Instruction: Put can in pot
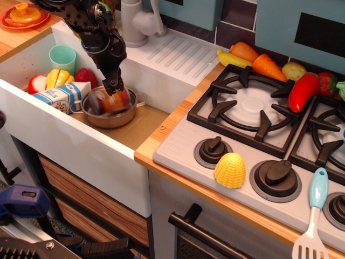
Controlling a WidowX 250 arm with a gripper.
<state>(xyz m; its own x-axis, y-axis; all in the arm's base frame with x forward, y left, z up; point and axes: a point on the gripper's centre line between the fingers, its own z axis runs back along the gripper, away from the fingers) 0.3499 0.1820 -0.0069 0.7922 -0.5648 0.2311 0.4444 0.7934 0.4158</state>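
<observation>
The can [108, 101], orange-red with silver ends, lies tilted on its side inside the shiny steel pot [116, 121] in the sink, and it looks blurred. My gripper [114, 88] points down just above the can at the pot's back rim. Its black fingers stand clear of the can and hold nothing. The pot's bottom is mostly hidden by the can.
A blue-white milk carton [59, 97] lies against the pot's left side, with toy foods [56, 78] and a green cup [63, 56] behind it. The white sink front wall [70, 140] is near. A faucet [135, 21] stands behind. The stove [253, 108] and a corn cob [230, 170] are to the right.
</observation>
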